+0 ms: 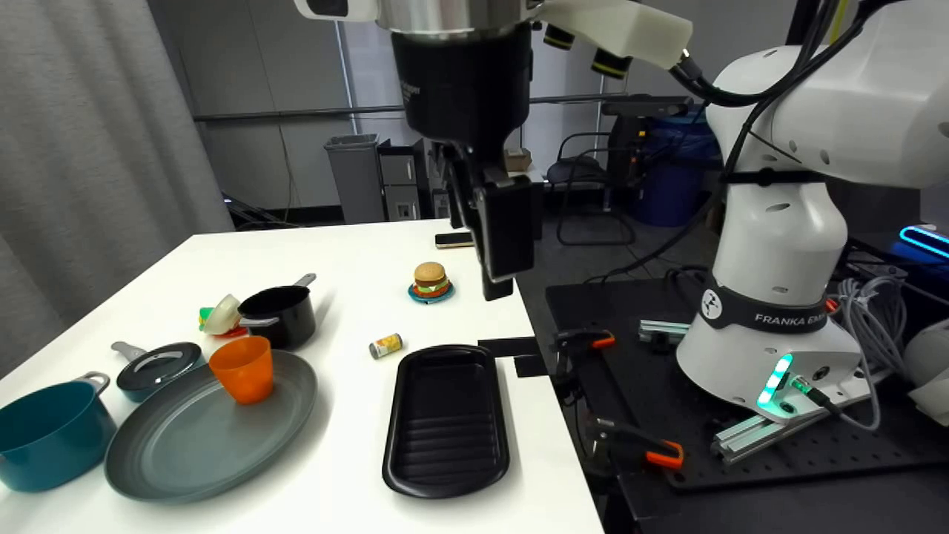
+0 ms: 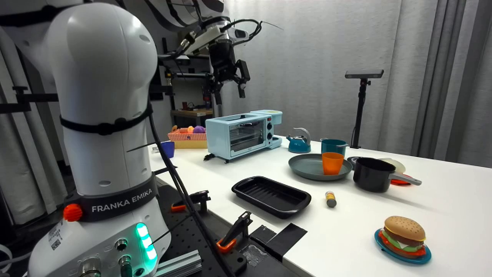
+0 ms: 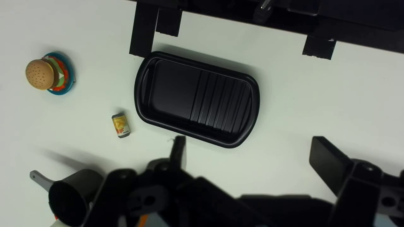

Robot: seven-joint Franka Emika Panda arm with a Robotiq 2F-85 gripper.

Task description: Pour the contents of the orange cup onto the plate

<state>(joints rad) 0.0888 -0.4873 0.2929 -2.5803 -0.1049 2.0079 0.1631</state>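
Hand [image 2: 230, 97] is high above the counter [image 2: 346, 231], spread wide, nothing held. Orange cup [image 2: 332, 163] stands on the plate [image 2: 305, 164], black saucepan [image 2: 371, 175] side: below the hand, farther from the robot base [image 2: 115, 227]. Likely next: reach outward, down.

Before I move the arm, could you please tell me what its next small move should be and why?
I would probably ease the open gripper across toward the orange cup before lowering it: the cup stands ungripped on the plate, while the gripper hangs high above the table, and the black tray fills the middle of the wrist view.
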